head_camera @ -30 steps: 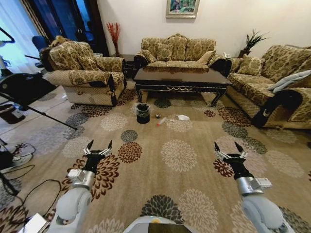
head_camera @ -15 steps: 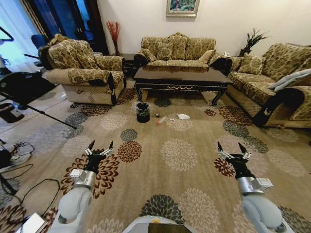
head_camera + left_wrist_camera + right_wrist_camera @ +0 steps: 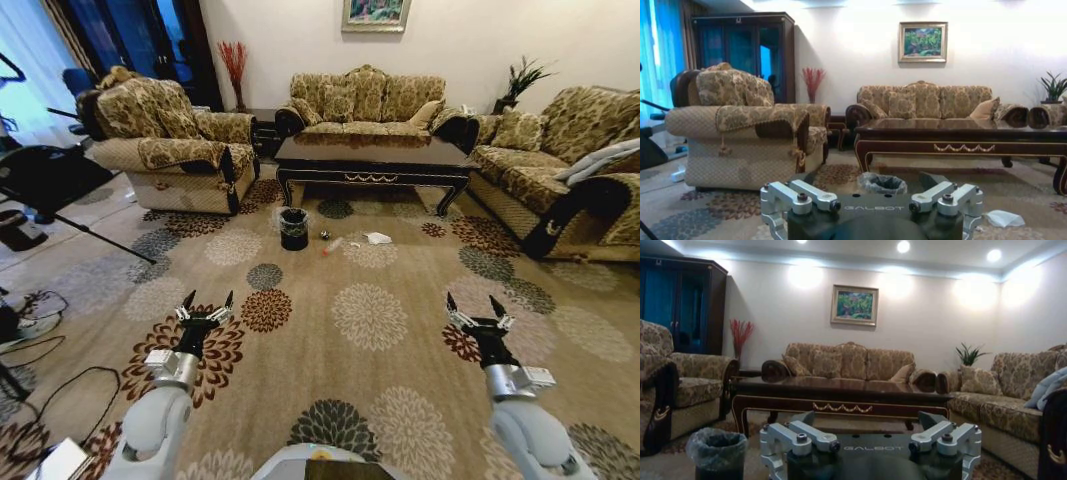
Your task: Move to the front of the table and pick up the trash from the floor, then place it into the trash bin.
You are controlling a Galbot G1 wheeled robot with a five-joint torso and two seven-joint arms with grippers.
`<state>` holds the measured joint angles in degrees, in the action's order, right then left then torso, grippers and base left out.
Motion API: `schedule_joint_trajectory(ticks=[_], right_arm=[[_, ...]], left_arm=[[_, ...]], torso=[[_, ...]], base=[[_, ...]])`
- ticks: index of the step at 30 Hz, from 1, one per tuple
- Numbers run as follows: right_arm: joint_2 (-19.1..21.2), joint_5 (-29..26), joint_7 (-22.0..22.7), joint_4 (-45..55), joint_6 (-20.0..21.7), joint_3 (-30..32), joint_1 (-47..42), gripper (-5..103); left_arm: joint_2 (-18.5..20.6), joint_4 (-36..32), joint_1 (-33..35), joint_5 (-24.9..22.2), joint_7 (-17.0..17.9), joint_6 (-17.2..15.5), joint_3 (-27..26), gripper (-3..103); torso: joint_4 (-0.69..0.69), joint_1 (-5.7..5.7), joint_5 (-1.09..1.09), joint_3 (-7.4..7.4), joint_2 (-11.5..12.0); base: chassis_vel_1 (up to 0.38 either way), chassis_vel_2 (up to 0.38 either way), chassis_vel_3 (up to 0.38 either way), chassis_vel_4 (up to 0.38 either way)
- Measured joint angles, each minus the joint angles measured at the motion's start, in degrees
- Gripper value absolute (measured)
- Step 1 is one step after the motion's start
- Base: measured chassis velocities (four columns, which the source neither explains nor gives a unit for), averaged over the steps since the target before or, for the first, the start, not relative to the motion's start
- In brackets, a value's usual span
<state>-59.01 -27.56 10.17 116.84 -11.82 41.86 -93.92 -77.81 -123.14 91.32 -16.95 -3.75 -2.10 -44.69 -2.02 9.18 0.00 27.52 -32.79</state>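
Head view: trash (image 3: 375,239) beside trash bin (image 3: 294,229), before table (image 3: 374,162).

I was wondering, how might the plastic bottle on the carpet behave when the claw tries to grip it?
The plastic bottle lies on its side, so a nudge would probably roll it. It looks clear and small, likely light, and its thin walls may buckle under a squeeze.

Glossy dark wood table (image 3: 375,160), crinkly plastic-lined trash bin (image 3: 294,229), patterned woven carpet (image 3: 350,350)

Home living room, patterned sofas (image 3: 365,100), coffee table (image 3: 375,160), floral carpet (image 3: 370,320), framed painting (image 3: 375,15)
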Motion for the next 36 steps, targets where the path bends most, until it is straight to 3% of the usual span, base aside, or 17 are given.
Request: schedule_joint_trajectory(ticks=[23,36], right_arm=[[0.0,0.0,0.1,0.5,-1.1,-1.4,0.5,100],[1.7,0.1,0.2,2.4,-1.1,1.2,0.3,100]], left_arm=[[-1.7,-0.7,0.4,0.2,-1.0,0.4,0.1,100],[0.9,-7.2,-1.0,-5.9,-1.2,-1.8,-4.6,100]], torso=[[0.00,-2.06,-0.01,-3.30,5.3],[0.00,-3.00,0.00,-4.90,7.9]], base=[[0.000,0.000,0.000,0.000],[0.000,0.000,0.000,0.000]])
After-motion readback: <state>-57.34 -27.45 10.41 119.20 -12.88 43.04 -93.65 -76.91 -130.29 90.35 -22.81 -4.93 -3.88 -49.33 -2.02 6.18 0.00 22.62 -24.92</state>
